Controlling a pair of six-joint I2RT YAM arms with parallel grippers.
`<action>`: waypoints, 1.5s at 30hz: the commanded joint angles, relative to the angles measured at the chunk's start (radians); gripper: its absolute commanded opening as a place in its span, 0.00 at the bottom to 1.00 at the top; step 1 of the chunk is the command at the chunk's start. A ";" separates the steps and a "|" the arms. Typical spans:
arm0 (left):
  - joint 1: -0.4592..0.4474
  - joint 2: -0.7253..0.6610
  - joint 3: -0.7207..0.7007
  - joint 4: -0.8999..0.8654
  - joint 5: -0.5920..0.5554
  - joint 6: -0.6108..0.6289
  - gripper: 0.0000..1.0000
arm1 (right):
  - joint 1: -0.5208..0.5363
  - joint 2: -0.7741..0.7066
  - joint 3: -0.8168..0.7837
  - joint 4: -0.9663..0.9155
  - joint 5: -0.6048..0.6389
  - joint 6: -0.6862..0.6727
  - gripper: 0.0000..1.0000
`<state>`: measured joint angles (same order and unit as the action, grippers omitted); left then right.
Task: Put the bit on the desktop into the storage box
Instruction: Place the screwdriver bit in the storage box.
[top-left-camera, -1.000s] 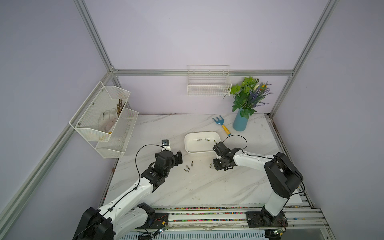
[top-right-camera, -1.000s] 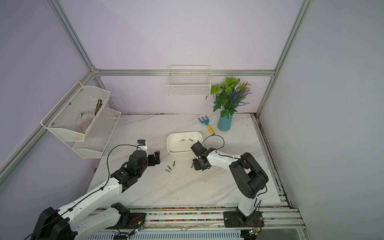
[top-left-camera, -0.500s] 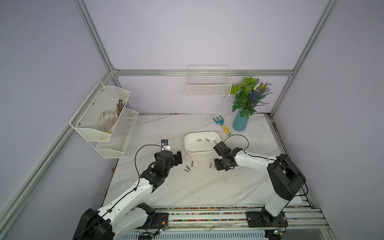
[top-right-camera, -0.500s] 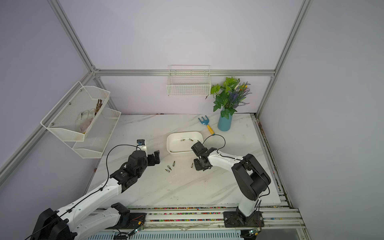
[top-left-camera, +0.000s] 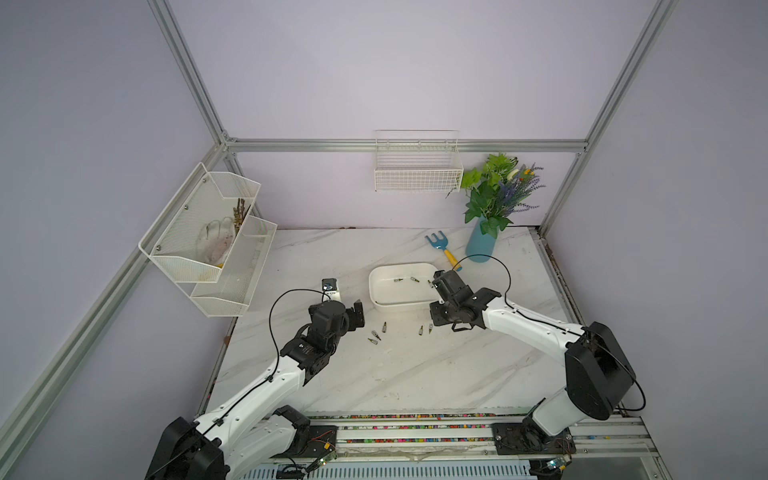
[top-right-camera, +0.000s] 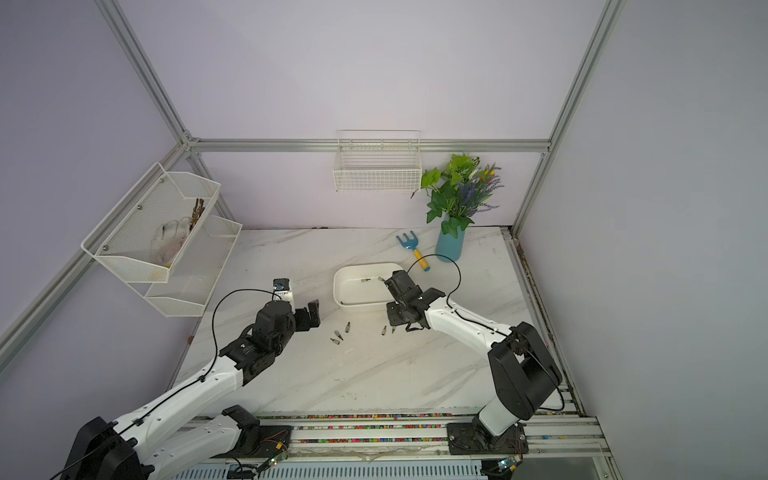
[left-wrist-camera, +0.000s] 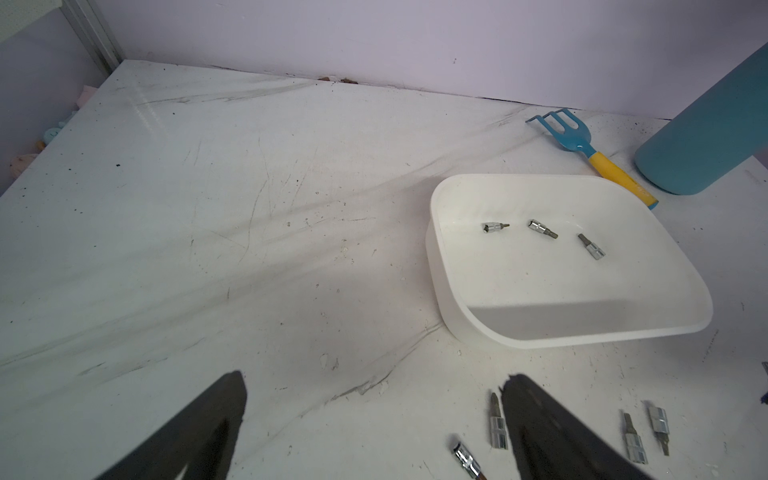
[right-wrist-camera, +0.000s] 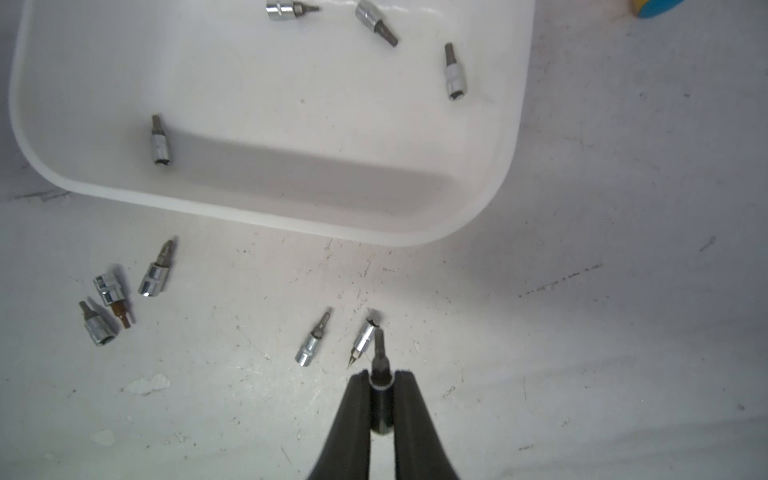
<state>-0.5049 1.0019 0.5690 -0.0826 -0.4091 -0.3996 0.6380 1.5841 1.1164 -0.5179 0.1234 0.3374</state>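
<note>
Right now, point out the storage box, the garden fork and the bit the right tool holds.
storage box (top-left-camera: 399, 307), in a top view, front wall
garden fork (left-wrist-camera: 571, 135), left wrist view, blue head
held bit (right-wrist-camera: 379, 357), right wrist view, dark shank

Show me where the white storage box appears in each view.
In a top view: the storage box sits mid-table, behind the loose bits.
In a top view: storage box, same spot.
Left wrist: storage box beyond the open left tool, near the vase.
Right wrist: storage box ahead of the right tool, shut on a bit.
Shared landmark: garden fork beside it; right wrist shows only its handle end.
</note>
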 joint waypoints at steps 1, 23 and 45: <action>0.003 -0.016 -0.008 0.040 -0.014 0.019 1.00 | 0.004 0.015 0.059 0.101 0.032 0.024 0.13; 0.003 -0.003 -0.001 0.029 0.012 0.019 1.00 | -0.037 0.319 0.329 0.224 0.001 0.056 0.44; -0.031 0.119 0.160 -0.210 0.313 -0.091 1.00 | -0.057 -0.320 -0.340 0.484 0.052 -0.084 0.54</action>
<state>-0.5163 1.0851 0.6811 -0.2539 -0.1822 -0.4568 0.5846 1.3201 0.8524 -0.1612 0.1215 0.3115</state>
